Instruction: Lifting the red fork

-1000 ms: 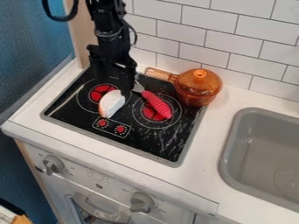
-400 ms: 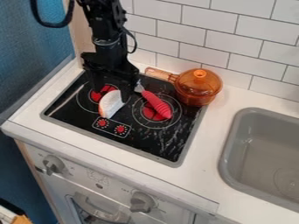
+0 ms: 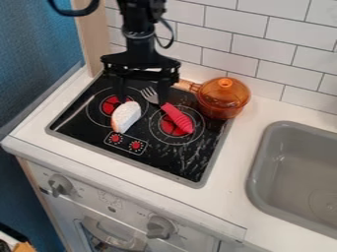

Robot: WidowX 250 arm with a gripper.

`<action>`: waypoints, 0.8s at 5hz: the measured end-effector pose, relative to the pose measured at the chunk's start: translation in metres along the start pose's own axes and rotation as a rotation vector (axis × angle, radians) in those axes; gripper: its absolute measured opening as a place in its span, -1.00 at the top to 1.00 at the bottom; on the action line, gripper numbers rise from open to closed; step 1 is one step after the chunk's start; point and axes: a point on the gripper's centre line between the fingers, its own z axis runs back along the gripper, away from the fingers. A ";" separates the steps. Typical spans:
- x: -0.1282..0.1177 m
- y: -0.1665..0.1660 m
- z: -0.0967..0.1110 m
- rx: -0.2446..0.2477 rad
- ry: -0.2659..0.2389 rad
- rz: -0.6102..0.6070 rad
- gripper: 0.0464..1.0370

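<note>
camera view: i have my pincer (image 3: 141, 101) at the upper left, pointing down over the back part of the black stovetop (image 3: 154, 160), released, its two fingers spread wide apart with nothing held in them. the red fork (image 3: 177, 118) lies on the stovetop, its metal tines between my fingers as i look down, its ribbed red handle slanting down to the right across a burner ring (image 3: 183, 140). just beside it on the left i see a white piece of toy food (image 3: 127, 116) with a pinkish-orange edge, near the other red burner mark (image 3: 112, 103). to the right of my pincer sits an amber lidded pot (image 3: 223, 97), its handle pointing left toward me. the stovetop is set into a white desk (image 3: 240, 165), with a grey sink (image 3: 252, 172) at the right, white tiles (image 3: 231, 44) behind, and grey knobs (image 3: 160, 227) on the front.
</note>
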 end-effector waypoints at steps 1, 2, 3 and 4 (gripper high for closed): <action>0.004 -0.007 -0.016 0.054 0.042 0.160 -0.93; 0.012 -0.014 -0.033 0.047 0.028 0.304 -0.93; 0.016 -0.027 -0.048 0.009 0.011 0.343 -0.93; 0.022 -0.029 -0.050 0.001 -0.038 0.409 -0.93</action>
